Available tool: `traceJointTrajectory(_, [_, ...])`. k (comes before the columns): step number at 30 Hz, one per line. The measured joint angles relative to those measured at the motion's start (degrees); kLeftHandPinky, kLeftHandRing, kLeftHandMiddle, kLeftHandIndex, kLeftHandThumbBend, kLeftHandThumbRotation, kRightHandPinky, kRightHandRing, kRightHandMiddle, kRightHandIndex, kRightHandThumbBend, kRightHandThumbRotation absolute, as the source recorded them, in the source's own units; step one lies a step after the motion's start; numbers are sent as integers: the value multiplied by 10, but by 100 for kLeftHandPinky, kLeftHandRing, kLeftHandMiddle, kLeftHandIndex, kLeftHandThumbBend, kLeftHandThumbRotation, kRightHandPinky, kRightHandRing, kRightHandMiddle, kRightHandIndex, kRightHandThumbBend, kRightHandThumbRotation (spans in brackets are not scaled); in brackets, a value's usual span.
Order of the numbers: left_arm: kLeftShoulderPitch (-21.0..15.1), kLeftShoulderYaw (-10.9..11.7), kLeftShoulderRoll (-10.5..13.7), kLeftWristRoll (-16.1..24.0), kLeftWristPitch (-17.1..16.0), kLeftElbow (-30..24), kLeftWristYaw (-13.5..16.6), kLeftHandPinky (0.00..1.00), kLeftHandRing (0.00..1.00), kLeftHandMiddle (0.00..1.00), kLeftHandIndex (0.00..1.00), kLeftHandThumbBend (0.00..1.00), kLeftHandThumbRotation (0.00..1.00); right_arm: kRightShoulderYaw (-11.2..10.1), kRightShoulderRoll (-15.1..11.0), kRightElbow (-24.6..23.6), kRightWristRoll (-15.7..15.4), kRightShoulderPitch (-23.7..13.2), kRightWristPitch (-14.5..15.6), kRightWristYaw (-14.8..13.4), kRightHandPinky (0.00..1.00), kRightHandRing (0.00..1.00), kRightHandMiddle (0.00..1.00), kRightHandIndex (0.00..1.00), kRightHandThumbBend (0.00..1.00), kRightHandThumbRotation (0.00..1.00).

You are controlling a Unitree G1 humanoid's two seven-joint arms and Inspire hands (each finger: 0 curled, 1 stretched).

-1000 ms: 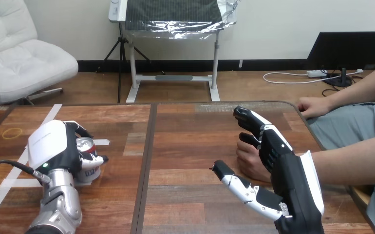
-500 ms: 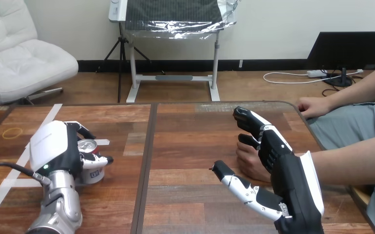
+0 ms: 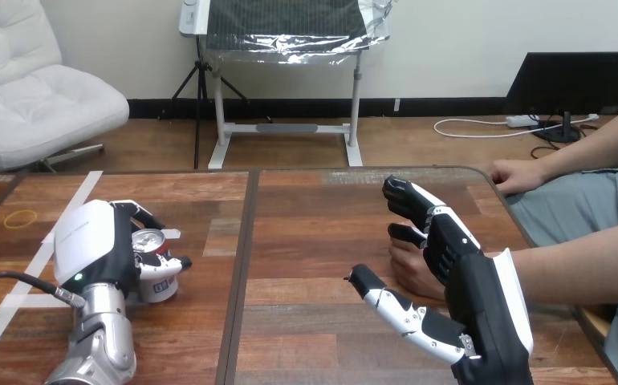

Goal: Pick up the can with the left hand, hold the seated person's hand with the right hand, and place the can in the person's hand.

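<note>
Head view: your robot's left hand (image 3: 93, 245) is near the left edge of the wooden table (image 3: 306, 224), fingers and thumb curled round a silver drinks can (image 3: 158, 282). The can is upright, beside a white tape strip (image 3: 79, 191); you cannot tell whether it is lifted or standing on the wood. Your right hand (image 3: 482, 297) is near the right edge, relaxed and gripping nothing, its fingers (image 3: 418, 200) straight and its thumb (image 3: 390, 303) spread wide. The person's hand (image 3: 410, 269) rests on the table just behind those fingers, close against them; none curl round it. The person's other hand (image 3: 514, 175) lies at the far right corner.
</note>
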Motion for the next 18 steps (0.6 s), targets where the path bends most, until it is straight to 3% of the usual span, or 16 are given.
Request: traceJointTrajectory(18, [25, 2, -1, -1, -83, -9, 0, 37, 42, 48, 49, 67, 0, 0, 0, 0, 3, 0, 0, 0, 81, 86, 85, 82, 61, 19])
